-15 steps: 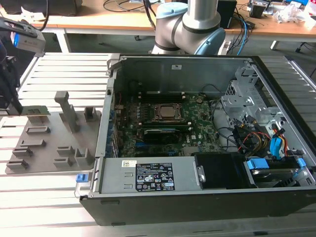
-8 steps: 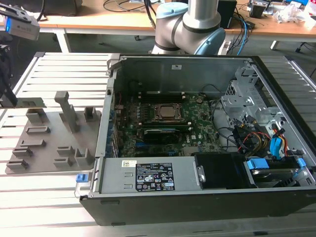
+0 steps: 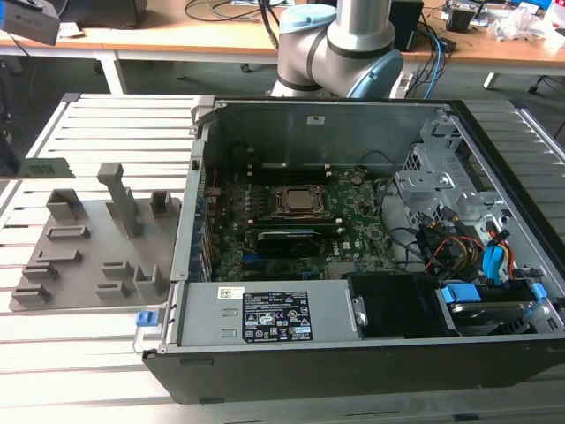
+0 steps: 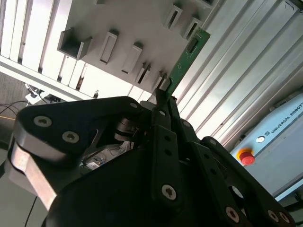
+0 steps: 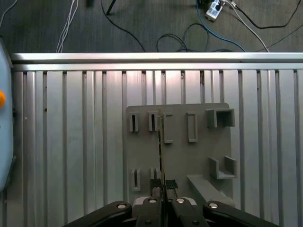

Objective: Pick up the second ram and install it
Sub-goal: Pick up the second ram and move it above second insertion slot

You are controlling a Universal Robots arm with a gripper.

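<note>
My gripper (image 4: 164, 97) is shut on the second ram (image 4: 187, 56), a narrow green board with dark chips that sticks out beyond the fingertips. In the first wrist view the second ram (image 5: 160, 142) appears edge-on as a thin line, gripped at its near end by the gripper (image 5: 163, 185). It hangs over the grey fixture plate (image 5: 199, 151), in line with one row of slots. The motherboard (image 3: 353, 225) with its square CPU socket (image 3: 300, 201) lies inside the open computer case (image 3: 371, 353) in the exterior view.
The fixture plate (image 3: 88, 265), with slots and posts, lies on the ribbed metal table (image 3: 106, 124) at the exterior view's left, beside the case. The arm's base (image 3: 340, 53) stands behind the case. Cables and a drive cage (image 3: 450, 185) fill the case's right side.
</note>
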